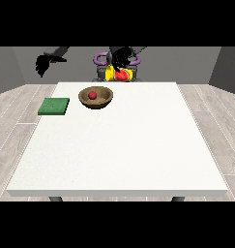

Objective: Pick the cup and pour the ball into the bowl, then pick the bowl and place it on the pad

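So you've got the white table (119, 145) taking up most of the front view, and the brown bowl (95, 97) sits near its far edge, a bit left of centre. The red ball (92, 95) is already lying inside the bowl. The green pad (54, 106) is flat on the table just left of the bowl, close to the left edge, not touching it.

The hand at the view's right (120, 60) is up above the far edge of the table, right in front of the robot's torso, and it's got a yellow and red cup (122, 75) under it. The cup is partly covered by the dark fingers, so you can't really make out its tilt. It does look like the fingers are wrapped around it.

The hand at the view's left (42, 64) hangs in the air well off to the left, past the table's corner, nothing in it. Its fingers point downward, but I can't tell how far they're curled.
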Robot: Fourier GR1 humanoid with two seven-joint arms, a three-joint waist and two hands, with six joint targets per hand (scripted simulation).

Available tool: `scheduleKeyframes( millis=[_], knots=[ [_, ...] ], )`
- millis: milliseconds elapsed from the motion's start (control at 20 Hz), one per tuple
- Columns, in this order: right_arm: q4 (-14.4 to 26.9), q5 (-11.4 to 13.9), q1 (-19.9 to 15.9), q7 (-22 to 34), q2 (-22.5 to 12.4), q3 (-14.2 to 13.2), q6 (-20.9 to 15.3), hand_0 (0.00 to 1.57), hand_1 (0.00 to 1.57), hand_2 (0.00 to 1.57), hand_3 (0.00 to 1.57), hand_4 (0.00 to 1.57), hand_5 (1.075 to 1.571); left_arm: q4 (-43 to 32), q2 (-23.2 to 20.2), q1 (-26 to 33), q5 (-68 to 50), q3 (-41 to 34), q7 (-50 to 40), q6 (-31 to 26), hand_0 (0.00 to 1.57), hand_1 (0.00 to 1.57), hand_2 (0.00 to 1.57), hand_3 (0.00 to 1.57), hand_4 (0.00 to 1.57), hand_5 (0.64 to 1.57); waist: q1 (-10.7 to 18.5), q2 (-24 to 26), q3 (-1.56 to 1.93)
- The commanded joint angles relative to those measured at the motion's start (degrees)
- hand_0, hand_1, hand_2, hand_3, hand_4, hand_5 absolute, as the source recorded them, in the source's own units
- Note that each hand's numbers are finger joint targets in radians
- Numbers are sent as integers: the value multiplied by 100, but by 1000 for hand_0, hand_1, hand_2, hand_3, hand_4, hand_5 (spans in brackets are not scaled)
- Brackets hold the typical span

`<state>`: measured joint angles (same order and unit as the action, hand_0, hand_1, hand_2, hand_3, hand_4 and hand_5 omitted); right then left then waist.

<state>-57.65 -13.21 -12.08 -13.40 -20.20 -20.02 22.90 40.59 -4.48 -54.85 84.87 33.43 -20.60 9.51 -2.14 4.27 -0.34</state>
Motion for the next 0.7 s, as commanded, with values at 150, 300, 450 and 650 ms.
scheduleKeyframes(
  millis=[150,300,450,650],
  knots=[
    [-190,70,309,34,174,32,-237,0,0,0,0,251,1567,903,263,899,-2401,-2157,71,1403,1023,1023,1257,941,1391,1300,265,-88,-49],
    [-273,-16,97,-107,448,75,-304,0,0,0,0,351,1568,1363,437,1494,-3847,-2693,330,1869,0,0,0,0,630,1569,117,-654,-116],
    [-430,87,-8,-85,699,283,-430,0,0,0,0,303,1568,1875,443,1953,-5293,-2865,1014,1896,0,0,0,0,0,1550,30,-760,-93],
    [-631,377,-161,-9,1100,493,-1069,0,0,0,0,252,1571,2442,446,2624,-6863,-2802,2243,1362,0,0,0,0,0,1563,294,-843,-36]
  ],
)
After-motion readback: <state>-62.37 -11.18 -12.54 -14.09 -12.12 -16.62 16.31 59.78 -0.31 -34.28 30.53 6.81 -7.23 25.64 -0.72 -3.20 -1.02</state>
